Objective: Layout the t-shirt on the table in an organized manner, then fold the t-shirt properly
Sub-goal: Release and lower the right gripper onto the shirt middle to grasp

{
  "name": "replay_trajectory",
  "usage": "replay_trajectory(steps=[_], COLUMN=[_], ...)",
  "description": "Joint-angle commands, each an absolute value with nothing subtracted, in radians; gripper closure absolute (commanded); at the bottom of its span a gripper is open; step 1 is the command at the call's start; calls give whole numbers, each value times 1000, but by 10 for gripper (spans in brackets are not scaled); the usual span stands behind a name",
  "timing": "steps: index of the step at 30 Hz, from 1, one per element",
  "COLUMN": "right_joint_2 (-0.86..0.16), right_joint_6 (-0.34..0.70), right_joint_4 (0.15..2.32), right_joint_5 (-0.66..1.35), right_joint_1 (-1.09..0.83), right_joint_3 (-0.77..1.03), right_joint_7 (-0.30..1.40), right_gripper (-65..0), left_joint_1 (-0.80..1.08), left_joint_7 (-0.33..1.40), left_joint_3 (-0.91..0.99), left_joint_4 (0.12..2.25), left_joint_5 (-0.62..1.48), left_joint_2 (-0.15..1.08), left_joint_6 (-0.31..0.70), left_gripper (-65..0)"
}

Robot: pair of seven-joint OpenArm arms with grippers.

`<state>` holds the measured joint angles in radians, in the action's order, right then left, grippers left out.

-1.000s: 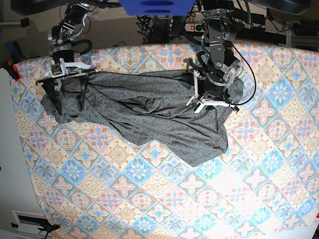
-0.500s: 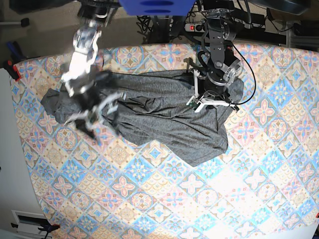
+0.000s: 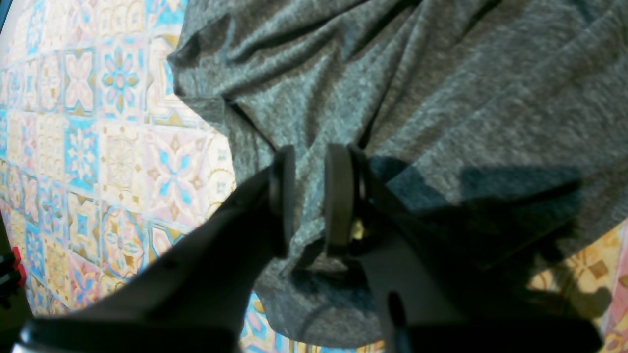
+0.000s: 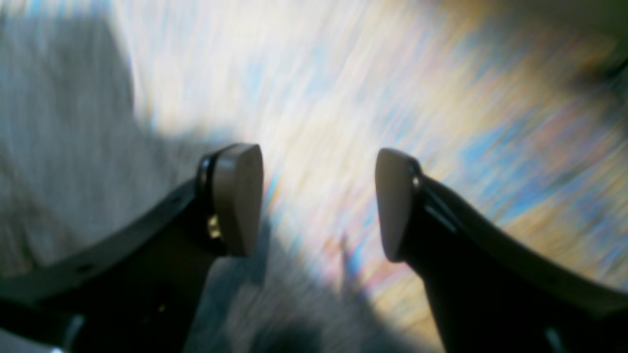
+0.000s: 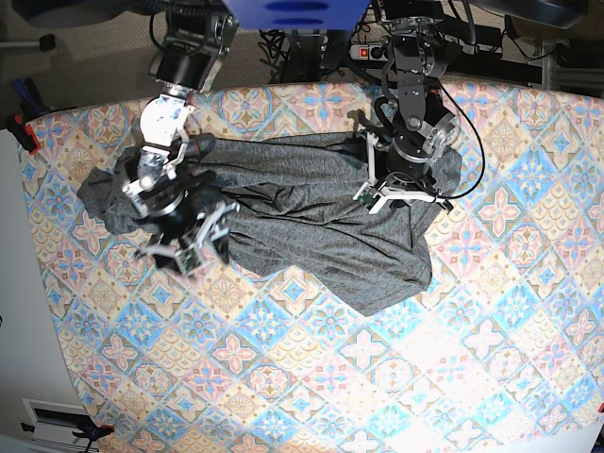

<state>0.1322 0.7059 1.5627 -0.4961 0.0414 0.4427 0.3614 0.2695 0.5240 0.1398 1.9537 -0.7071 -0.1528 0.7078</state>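
The dark grey t-shirt lies crumpled in a wide band across the far half of the patterned table. My left gripper hovers above the shirt's right part. In the left wrist view this gripper is slightly open above the t-shirt, holding nothing, beside bare table. My right gripper hovers at the shirt's near-left edge. The blurred right wrist view shows it open with nothing between its pads, over table and the edge of the t-shirt.
Behind the table's far edge are a power strip with cables and a blue object. A red clamp grips the table's left edge. The table's near half shows only patterned cloth.
My right arm has swung from the shirt's far-left corner toward me to the shirt's near-left edge, still open. The left arm and its gripper have not moved.
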Motion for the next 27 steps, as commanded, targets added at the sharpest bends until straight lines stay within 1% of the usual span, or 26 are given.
replay_trajectory(steps=[1,5,11,16,20,27], right_joint_2=[131,131,131,127,105,101], right_joint_6=[698,698,698,698,698,698], right_joint_4=[1563,1463,1356,1331,1343,1336], right_joint_5=[-472,-493,-526,-524,-519,-522], right_joint_1=[81,81,90,159,159,162], right_joint_3=[421,381,378,384,380,384], right_joint_7=[312,311,303,303,306,305], right_gripper=[-354,-354,-354,-354,-354,-354], left_joint_1=[262,262,262,262,263,263], left_joint_7=[507,507,509,509,509,509], left_joint_3=[139,139,139,140,140,140], left_joint_4=[1969,1969,1969,1969,1969,1969], left_joint_5=[-702,-702,-704,-704,-704,-704], left_joint_2=[-157,-157,-157,-157,-157,-157], left_joint_6=[698,698,698,698,698,698], left_gripper=[-113,-113,-113,-113,-113,-113])
